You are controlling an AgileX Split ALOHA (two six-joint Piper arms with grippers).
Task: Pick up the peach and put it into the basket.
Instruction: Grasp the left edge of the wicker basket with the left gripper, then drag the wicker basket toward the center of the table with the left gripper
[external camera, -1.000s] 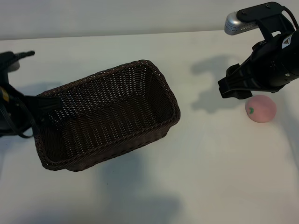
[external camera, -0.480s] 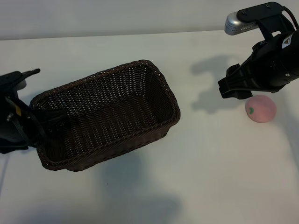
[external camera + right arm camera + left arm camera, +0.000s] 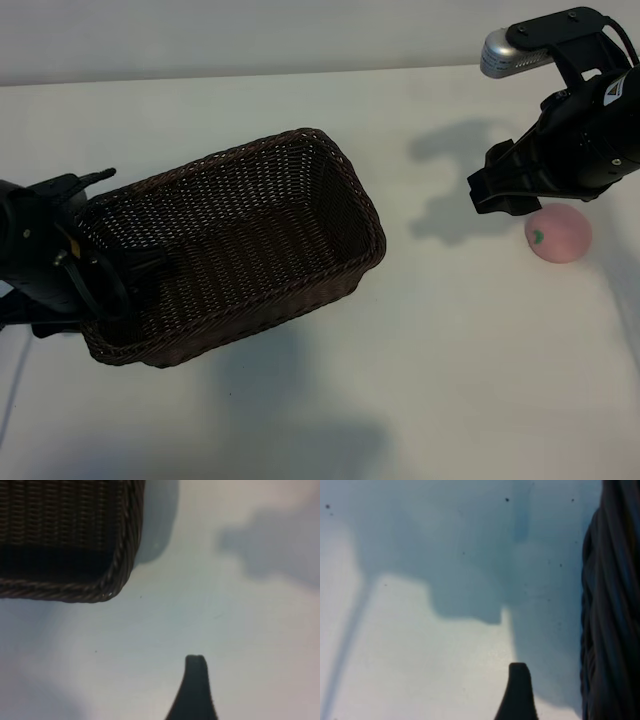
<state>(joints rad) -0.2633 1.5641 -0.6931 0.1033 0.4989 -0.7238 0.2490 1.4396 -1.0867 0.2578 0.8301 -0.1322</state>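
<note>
The pale-pink peach [image 3: 558,233] lies on the white table at the right. My right gripper [image 3: 497,190] hangs open just to its left and slightly above, apart from it; one dark finger [image 3: 195,687] shows over bare table with nothing beside it. The dark-brown wicker basket [image 3: 371,215] lies at centre left and nothing shows inside it; its corner [image 3: 119,572] shows in the right wrist view. My left gripper [image 3: 122,280] is open at the basket's left end, over the rim. There one finger [image 3: 518,692] shows, with the braided rim [image 3: 610,605] close beside it.
The white table [image 3: 450,380] spreads in front of and to the right of the basket. The arms' shadows fall on it near the peach and below the basket. The peach and the basket stand well apart.
The left arm has moved down, coming over the basket's left end. The right arm, the peach and the basket have not moved.
</note>
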